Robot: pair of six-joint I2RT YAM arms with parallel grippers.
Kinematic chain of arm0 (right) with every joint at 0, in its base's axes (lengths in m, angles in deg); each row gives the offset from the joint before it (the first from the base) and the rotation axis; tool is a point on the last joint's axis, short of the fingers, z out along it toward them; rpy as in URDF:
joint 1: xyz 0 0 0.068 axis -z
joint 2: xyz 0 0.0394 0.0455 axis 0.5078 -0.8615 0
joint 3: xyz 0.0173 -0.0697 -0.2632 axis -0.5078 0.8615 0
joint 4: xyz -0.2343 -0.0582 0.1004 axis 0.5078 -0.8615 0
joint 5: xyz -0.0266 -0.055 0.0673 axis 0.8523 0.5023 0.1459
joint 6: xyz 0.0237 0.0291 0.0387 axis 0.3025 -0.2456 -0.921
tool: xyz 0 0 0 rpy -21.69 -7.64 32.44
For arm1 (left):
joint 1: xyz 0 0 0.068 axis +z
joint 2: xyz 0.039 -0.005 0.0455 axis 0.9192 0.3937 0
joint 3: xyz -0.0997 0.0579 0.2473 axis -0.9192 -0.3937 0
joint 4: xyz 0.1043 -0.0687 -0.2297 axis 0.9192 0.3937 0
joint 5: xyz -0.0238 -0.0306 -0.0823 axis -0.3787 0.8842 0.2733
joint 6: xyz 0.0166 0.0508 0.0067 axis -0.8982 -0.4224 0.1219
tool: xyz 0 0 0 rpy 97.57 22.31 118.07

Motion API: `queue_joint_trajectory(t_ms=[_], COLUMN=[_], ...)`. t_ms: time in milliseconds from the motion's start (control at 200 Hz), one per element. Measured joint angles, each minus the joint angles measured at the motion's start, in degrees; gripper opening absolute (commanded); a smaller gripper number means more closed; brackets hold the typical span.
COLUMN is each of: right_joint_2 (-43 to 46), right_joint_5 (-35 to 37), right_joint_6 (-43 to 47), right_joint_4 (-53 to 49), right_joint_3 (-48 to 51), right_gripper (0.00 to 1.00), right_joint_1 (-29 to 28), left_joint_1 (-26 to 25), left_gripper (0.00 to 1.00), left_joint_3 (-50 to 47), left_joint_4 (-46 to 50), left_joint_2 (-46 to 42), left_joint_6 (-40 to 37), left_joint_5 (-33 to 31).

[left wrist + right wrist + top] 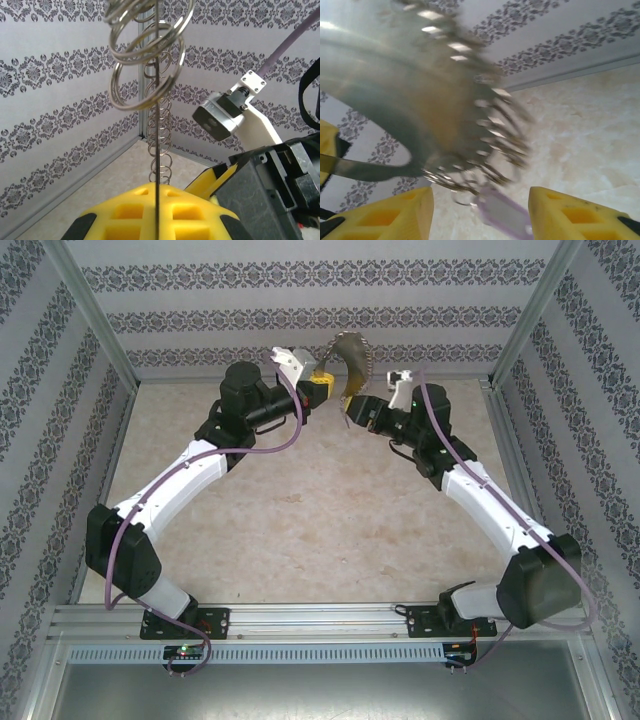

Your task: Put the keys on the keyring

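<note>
Keyring (352,358) aloft at 12 o'clock over surface (320,530); left jaws clenched on its rim. Right jaws parted, purple tag (502,216) between them, ungripped. Advice: steady keyring, centre tag before closing, avoid snagging loops (145,65).

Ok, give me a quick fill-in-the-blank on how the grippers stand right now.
1. The left gripper is shut on the thin rim of the ___.
2. The right gripper has its jaws ___.
3. The finger pads on both grippers are coloured ___.
Missing words: keyring; open; yellow.
</note>
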Motion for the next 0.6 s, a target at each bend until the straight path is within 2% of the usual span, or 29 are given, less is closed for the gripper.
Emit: queue_joint_trajectory(t_ms=[160,260,360,510,605], right_joint_2=[-0.35,3.37,8.92,15.28,16.57], right_joint_5=[-7.23,-11.02,-12.57,-11.06,-8.24], right_joint_6=[3.32,5.6,6.32,5.07,3.39], right_joint_4=[-0.55,-0.66,-1.11,-0.76,0.0], right_joint_3=[-0.92,2.67,6.43,9.14,9.35], right_gripper=[0.47,0.51,0.53,0.52,0.43], right_joint_1=[-3.21,-3.08,0.15,8.17,10.25], left_joint_1=[-0.24,-0.33,-0.33,-0.33,-0.33], left_gripper=[0.0,0.0,0.0,0.0,0.0], left_joint_3=[-1.18,-1.22,-1.55,-4.0,-4.92], left_joint_4=[-2.56,-4.02,-5.77,-8.87,-11.21], left_joint_2=[0.0,-0.02,-0.13,-1.49,-2.16], left_joint_6=[1.9,2.43,3.04,4.11,5.01], left_joint_5=[-1.11,-1.95,-2.45,-2.16,-1.4])
